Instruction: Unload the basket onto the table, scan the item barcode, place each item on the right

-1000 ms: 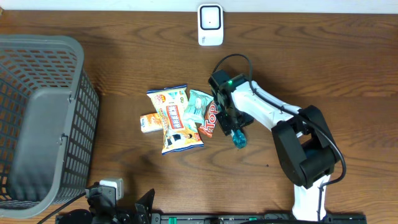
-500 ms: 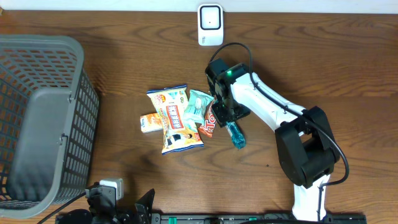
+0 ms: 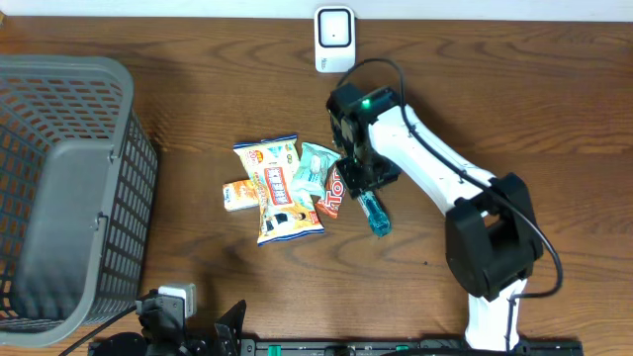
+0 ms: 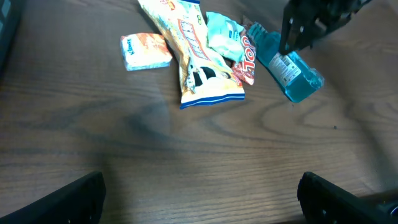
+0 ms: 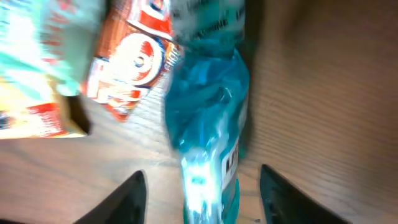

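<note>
I find right gripper [image 5: 201, 174] half-open above the blue bottle [image 3: 375, 214], clamping nothing: presumably aligned for pickup. Bottle mid-table beside snack packets [image 3: 280, 190], well apart from far-edge scanner [image 3: 334, 40]. Left gripper [image 4: 202, 180] wide open, empty.

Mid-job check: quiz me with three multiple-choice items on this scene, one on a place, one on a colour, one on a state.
1. The grey mesh plastic basket stands: A) on the robot's left B) on its right C) between the arms.
2. The liquid in the clear plastic bottle is: A) red B) blue C) yellow.
3. The right gripper is: A) open, above the bottle B) lifting the bottle C) over the basket.
Key: 1A, it fills the overhead view's left edge; 2B, blue shows in every view; 3A, gaps show on both sides of the lying bottle.
</note>
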Robot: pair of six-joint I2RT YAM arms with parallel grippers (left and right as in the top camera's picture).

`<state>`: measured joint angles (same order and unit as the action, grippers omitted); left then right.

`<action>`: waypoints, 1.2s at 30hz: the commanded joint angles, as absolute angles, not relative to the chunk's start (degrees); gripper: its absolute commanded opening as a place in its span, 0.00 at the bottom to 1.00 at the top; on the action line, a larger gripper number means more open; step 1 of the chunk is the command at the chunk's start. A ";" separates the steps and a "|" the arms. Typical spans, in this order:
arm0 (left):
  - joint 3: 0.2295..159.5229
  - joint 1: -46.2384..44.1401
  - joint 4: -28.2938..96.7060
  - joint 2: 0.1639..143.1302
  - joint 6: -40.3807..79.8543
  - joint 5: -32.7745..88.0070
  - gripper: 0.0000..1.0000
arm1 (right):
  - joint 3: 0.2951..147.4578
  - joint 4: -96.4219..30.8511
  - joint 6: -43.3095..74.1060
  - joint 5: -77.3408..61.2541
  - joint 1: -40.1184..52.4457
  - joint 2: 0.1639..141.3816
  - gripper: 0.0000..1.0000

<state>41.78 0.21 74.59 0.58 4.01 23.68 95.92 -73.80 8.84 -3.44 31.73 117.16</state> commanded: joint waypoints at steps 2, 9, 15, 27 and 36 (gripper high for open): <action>42.00 -0.03 74.59 0.16 3.05 23.75 0.98 | 98.13 -74.35 9.19 -4.64 31.33 106.65 0.60; 42.00 -0.03 74.59 0.16 3.05 23.75 0.98 | 88.99 -67.48 12.03 0.73 31.77 87.35 0.75; 42.00 -0.03 74.59 0.16 3.03 23.75 0.98 | 61.36 -46.50 12.86 5.65 33.28 68.51 0.99; 42.00 -0.03 74.59 0.16 3.05 23.75 0.98 | 37.10 -21.71 15.88 -1.08 33.54 63.16 0.87; 42.00 -0.03 74.59 0.16 3.03 23.75 0.98 | 32.75 -15.00 15.84 -5.10 33.54 70.43 0.82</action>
<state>41.76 0.21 74.59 0.58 4.01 23.66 33.12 -15.20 15.16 -3.73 33.26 69.10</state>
